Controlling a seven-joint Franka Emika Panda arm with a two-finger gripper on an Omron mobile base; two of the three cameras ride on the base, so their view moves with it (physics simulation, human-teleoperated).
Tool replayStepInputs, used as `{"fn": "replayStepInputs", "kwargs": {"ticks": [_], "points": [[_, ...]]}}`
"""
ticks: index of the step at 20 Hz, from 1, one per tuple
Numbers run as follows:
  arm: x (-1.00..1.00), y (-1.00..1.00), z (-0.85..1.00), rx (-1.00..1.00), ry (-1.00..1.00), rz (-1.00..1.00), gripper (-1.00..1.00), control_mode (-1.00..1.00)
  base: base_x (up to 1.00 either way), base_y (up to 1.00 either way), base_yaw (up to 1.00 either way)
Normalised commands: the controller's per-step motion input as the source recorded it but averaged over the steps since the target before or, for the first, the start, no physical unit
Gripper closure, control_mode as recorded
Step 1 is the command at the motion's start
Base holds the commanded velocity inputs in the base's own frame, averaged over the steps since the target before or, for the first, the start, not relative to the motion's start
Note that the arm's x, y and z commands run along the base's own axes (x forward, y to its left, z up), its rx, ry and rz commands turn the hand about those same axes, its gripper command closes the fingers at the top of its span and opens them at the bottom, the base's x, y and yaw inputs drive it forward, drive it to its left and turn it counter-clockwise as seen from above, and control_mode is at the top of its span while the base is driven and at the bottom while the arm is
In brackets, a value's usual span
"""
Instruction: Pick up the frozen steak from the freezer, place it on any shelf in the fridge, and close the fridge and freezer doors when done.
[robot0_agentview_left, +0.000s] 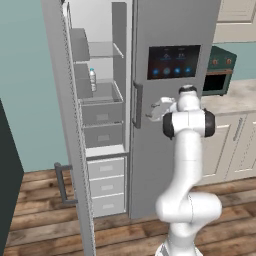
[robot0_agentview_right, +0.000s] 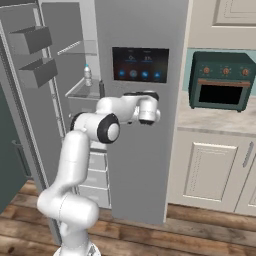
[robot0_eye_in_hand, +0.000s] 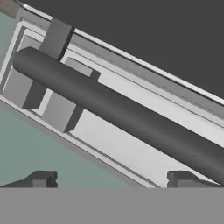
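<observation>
Grey fridge (robot0_agentview_left: 170, 30) with dark, blue-lit screen (robot0_agentview_left: 173, 61); white arm (robot0_agentview_left: 186, 165), dark joints; green oven (robot0_agentview_right: 222, 81); brown wood floor (robot0_agentview_left: 45, 210); teal wall (robot0_agentview_left: 25, 75).

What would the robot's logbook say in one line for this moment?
freezer door: open | fridge door: shut | gripper: open, at fridge door handle | frozen steak: unseen

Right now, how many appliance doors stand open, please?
1. The freezer door on the left is swung wide open. The fridge door with the dark touchscreen is shut. No other appliance door appears open.
</observation>
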Motion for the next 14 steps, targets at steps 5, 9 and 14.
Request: {"fn": "replayStepInputs", "kwargs": {"ticks": [5,9,14], "points": [[-0.99,0.19,0.0,0.0,-0.14,0.0,-1.0,-1.0,0.0,0.0,0.0],[-1.0,0.29,0.09,-0.02,-0.35,0.0,-1.0,-1.0,0.0,0.0,0.0],[-1.0,0.39,0.8,-0.09,-0.38,0.0,-1.0,-1.0,0.0,0.0,0.0]]}}
